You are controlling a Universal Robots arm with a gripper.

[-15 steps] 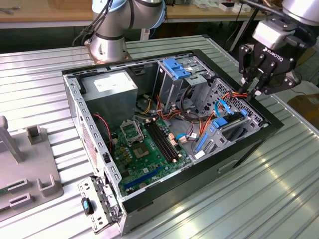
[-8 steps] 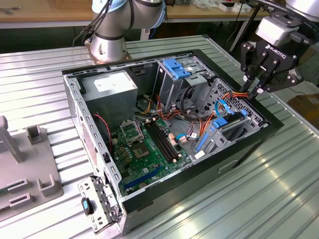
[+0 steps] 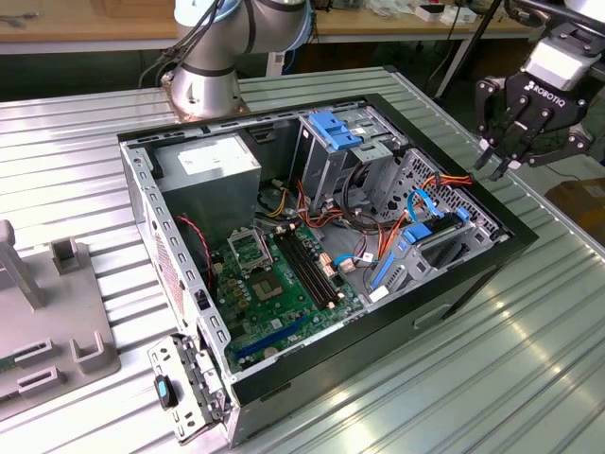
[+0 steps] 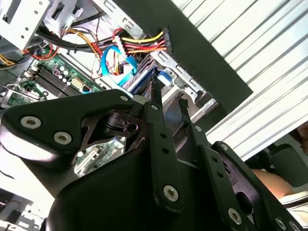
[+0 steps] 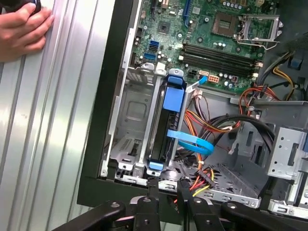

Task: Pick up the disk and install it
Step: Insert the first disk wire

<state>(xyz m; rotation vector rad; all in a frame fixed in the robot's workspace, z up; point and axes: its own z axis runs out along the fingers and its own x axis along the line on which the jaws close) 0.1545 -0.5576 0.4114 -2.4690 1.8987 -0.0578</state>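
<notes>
The disk (image 5: 173,98) stands on its edge in the metal bay beside the wall of the computer case (image 5: 103,120), its long axis running from that wall toward the green board (image 5: 159,29), and the gripper (image 5: 167,184) hangs over the wall end, jaws slightly apart and empty.

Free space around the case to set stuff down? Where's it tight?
Free: ribbed table at the exterior view's lower right beside the case; strip between case and grey fixture. Crowded: bay around the disk, full of cables, gripper by its rim.
</notes>
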